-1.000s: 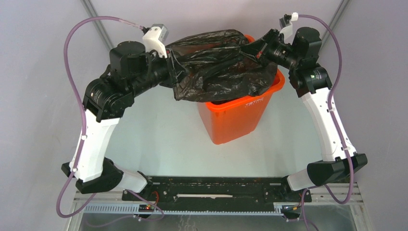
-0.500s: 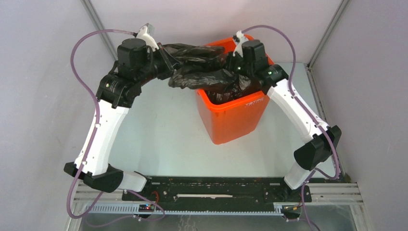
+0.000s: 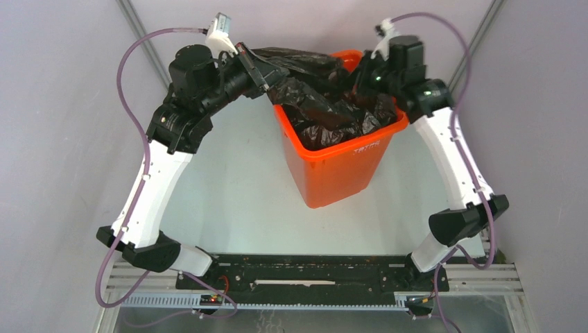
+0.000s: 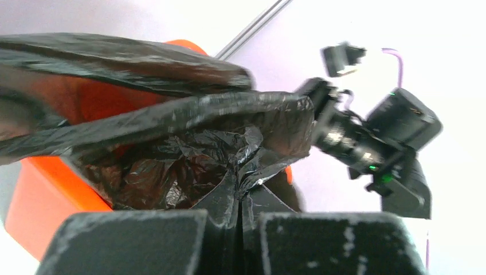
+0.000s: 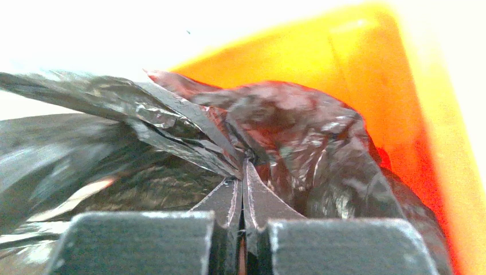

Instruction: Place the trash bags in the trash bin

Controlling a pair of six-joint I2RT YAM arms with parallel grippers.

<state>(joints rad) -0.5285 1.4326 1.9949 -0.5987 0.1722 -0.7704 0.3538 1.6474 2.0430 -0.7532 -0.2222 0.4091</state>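
Trash bag: glossy, wrinkled black film, bunched in trash bin mouth.
Left hand: clenched on the film.
Right hand: likewise clenched; both pinches clear only in wrist views.

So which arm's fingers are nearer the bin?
Right. The right fingers are over the bin's far right corner, pinching the bag; the left fingers are just outside the left rim, also pinching it.

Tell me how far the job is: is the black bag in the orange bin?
Mostly done: most of the thin, wrinkly black plastic bag sits inside the orange plastic bin. In hand: the left gripper and right gripper are shut on its film, one fold stretched above the far rim. Left: push that fold in, then release.
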